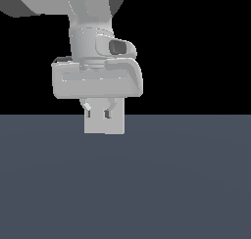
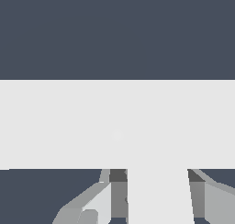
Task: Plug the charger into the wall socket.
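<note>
A white-and-grey Franka arm (image 1: 90, 17) reaches down from the upper left of the exterior frame, its broad pale gripper (image 1: 99, 114) hanging just left of centre, where a black backdrop meets the flat slate-blue floor (image 1: 186, 184). Directly beneath the hand, an upright off-white square plate, the wall socket (image 1: 115, 128), stands at the horizon line. The two short fingers overlap its upper part, and its lower edge sits against the floor. Its slots cannot be made out from this side. From here the small plain off-white charger block cannot be told apart from the plate of the same colour around it. The wrist camera gives the clearer look: the charger (image 2: 158, 195) sits as a narrow pale block between the two grey fingers (image 2: 118, 191), which are clamped against its flanks, one on each side, gripping it. The block's far end runs straight into the socket plate (image 2: 69, 126), seen here as a wide off-white band filling the frame from edge to edge. No seam shows between them, so the two appear to be touching. The dark blue-grey floor (image 2: 114, 35) lies beyond the plate.
</note>
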Tool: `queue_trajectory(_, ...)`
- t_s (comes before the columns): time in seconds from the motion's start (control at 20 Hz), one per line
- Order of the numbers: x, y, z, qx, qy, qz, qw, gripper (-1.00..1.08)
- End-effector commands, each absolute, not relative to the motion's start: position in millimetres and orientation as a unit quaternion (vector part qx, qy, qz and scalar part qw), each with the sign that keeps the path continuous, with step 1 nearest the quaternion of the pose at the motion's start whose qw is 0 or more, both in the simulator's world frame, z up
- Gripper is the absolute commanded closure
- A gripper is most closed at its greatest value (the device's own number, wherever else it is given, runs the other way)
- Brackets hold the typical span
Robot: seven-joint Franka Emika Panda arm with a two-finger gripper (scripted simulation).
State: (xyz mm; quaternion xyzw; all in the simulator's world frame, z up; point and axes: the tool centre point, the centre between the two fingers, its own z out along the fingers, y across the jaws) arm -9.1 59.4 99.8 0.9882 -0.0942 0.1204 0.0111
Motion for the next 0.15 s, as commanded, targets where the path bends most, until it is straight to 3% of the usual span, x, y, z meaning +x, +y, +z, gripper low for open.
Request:
queue_trajectory(0.0, -6.6, 59.3, 99.9, 0.988, -0.094, 0.121, 0.011, 1.08)
queue_trajectory(0.1, -6.8, 59.4, 99.9, 0.988, -0.094, 0.121, 0.011, 1.08)
